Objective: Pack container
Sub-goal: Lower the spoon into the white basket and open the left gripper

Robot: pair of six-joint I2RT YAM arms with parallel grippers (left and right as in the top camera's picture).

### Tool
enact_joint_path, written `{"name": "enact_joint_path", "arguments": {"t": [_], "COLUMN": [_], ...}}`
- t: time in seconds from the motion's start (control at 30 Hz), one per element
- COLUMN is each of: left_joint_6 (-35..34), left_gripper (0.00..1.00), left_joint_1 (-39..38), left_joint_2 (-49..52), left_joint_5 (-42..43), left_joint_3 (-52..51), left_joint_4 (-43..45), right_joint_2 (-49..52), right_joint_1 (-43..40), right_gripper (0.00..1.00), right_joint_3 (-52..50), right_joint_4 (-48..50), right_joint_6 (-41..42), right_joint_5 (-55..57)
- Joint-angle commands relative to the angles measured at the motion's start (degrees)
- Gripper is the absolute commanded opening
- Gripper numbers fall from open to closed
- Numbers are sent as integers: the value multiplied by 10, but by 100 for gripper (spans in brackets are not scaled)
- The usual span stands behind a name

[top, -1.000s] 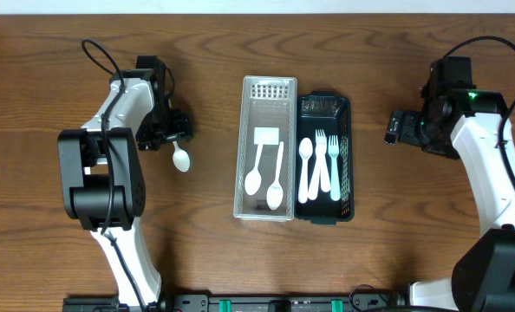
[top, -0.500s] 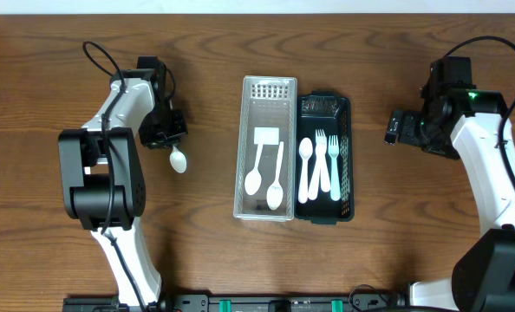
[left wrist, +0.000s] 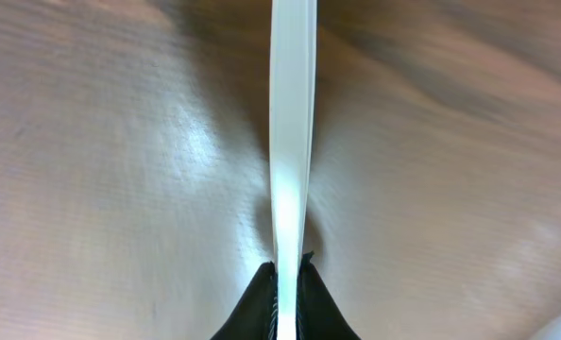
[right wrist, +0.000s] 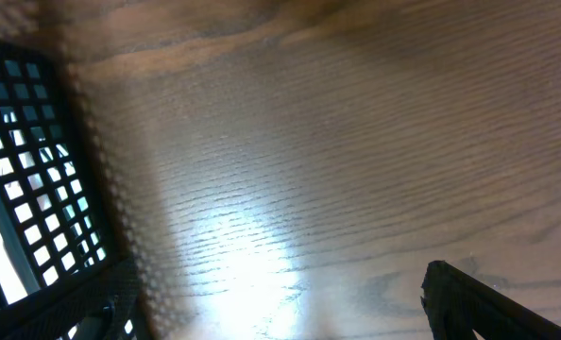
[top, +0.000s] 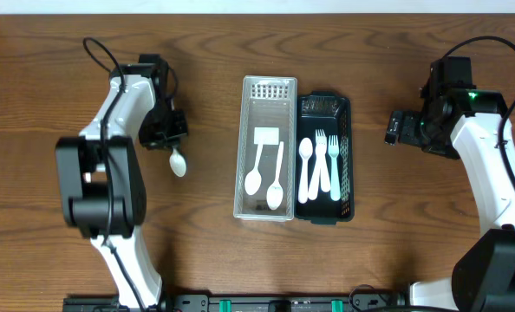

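Note:
A white plastic spoon (top: 179,162) is held just above the table left of the trays, its bowl toward the table's front. My left gripper (top: 165,133) is shut on its handle. In the left wrist view the handle (left wrist: 290,142) runs straight up from between the black fingertips of the left gripper (left wrist: 290,288). The clear container (top: 244,186) at the centre holds two white spoons (top: 254,178) and a white square piece (top: 266,135). My right gripper (top: 396,128) hangs open over bare wood to the right of the black basket (top: 325,104), with nothing between its fingers (right wrist: 479,302).
The black mesh basket sits against the clear container's right side and holds a white spoon and two forks (top: 327,165). Its mesh wall (right wrist: 25,189) fills the left edge of the right wrist view. Both arm bases stand at the front corners.
My left gripper has gone from open to shut on the spoon's handle. The spoon has shifted slightly left. The right arm has not moved.

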Motion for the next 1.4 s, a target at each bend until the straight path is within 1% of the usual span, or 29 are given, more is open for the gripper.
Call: {"name": "enact_joint_path", "arguments": {"t": [0.0,0.17,0.3,0.37,0.5,0.8,0.87,1.0,1.07,1.1,1.13,1.2,1.27,1.37], "left_joint_6": [12,11,6,0,-7,-6,-6,1,12,16,21,22,22,22], "left_gripper": [6,6,6,6,6,7,11,31,44,48,49,52,58,65], "left_joint_1": [-49,-162,-249,-277,-301,-301,-301,-301,-300,-300,-298,-293,-280,-238], "left_joint_2": [-108,-208,-223,-214,-181,-61,-44,-37,-43,-47,-56,-79,-116,-177], "left_joint_5": [0,-1,-1,-3,-3,-2,-2,-3,-3,-4,-10,-51,-99,-126], "left_joint_3": [33,33,33,29,21,20,20,20,24,28,35,48,55,55], "left_joint_4": [-8,7,33,48,70,78,77,78,74,68,57,31,11,-1], "right_joint_2": [1,1,1,1,1,1,1,1,1,1,1,1,1,1], "right_joint_1": [-2,-2,-2,-2,-2,-2,-2,-2,-2,-2,-2,-2,-2,-2], "right_gripper": [99,99,99,99,99,99,99,99,99,99,99,99,99,99], "right_joint_3": [0,0,0,0,0,0,0,0,0,0,0,0,0,0], "right_joint_4": [-1,0,-1,-1,-3,-3,-3,-3,-3,-3,-4,-5,-5,-6], "right_joint_6": [-6,-6,-6,-6,-6,-6,-6,-7,-8,-8,-8,-9,-13,-13], "right_joint_5": [4,4,4,4,4,4,4,5,5,5,5,5,4,4]}}
